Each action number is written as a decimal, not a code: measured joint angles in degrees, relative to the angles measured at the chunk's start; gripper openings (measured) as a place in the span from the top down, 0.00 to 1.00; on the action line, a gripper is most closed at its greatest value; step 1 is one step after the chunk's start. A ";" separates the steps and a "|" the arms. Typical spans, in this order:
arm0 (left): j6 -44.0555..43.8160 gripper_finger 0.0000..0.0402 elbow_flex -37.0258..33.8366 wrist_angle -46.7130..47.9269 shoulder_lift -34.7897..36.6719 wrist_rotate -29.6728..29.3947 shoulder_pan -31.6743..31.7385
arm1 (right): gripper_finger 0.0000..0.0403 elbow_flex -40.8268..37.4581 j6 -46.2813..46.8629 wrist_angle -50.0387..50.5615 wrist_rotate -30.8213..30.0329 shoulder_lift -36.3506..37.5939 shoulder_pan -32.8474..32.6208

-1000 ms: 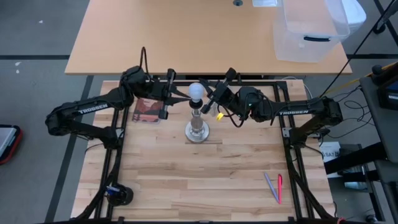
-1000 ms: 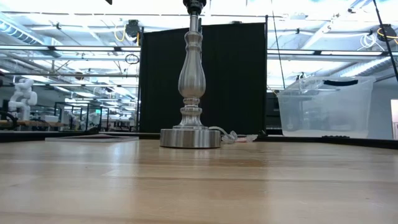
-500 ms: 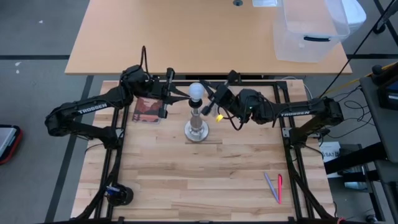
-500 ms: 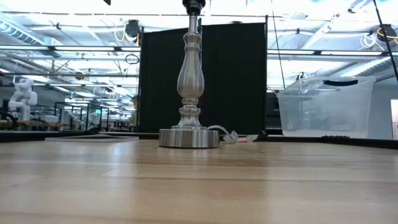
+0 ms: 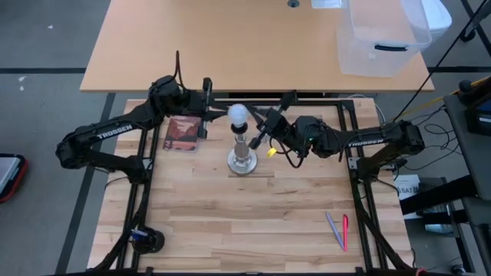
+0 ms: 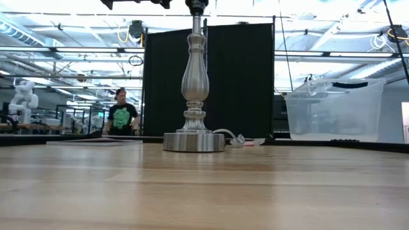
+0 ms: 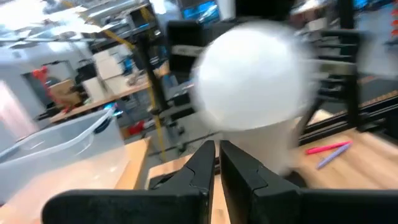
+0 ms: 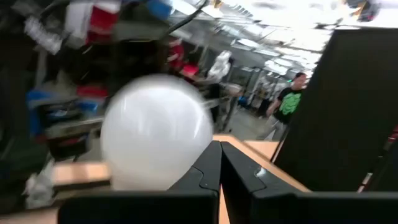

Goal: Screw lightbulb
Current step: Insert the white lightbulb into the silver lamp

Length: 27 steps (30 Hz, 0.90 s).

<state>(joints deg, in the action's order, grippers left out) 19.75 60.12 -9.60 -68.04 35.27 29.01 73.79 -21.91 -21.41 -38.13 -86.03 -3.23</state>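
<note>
The white lightbulb [image 5: 238,114] sits on top of the silver lamp stand [image 6: 194,83], whose round base [image 5: 243,162] rests on the wooden table. My left gripper [image 5: 224,113] comes level from the table's left. It is shut, with its tips at the bulb's left side [image 7: 249,81]. My right gripper [image 5: 254,122] comes level from the right. It is also shut, with its tips at the bulb's right side [image 8: 155,134]. The bulb's screw base is hidden, but the socket shows just below the bulb's head in the high view. My left gripper has its shut fingertips [image 7: 208,155] against the lower left flank of the bulb's head [image 7: 236,134]. The fingers point level from the table's left, and nothing is between them. My right gripper lays the tips of its shut fingers [image 8: 211,155] against the bulb's right flank [image 8: 199,146], level from the right. The bulb stays upright on the stand.
A reddish card [image 5: 182,134] lies under my left arm. Two pens [image 5: 337,230] lie near the front right. The lamp's white cord [image 6: 233,138] trails behind the base. A clear plastic bin [image 5: 383,38] stands on the far table. A person [image 6: 121,118] is in the room behind.
My left gripper has swung toward the table's far edge. My right gripper has swung toward the near edge and leftward. Both have stayed shut at the bulb. The bulb has shifted a little to the left, and the stand's base has slid slightly left on the table.
</note>
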 joint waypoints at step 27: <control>1.68 0.93 0.04 5.30 4.14 5.18 0.68 | 1.00 -0.17 -2.81 1.97 -8.22 -0.20 0.33</control>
<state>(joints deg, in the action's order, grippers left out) 21.44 60.16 -4.30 -63.89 40.45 29.69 73.63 -24.72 -19.44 -46.35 -86.24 -2.90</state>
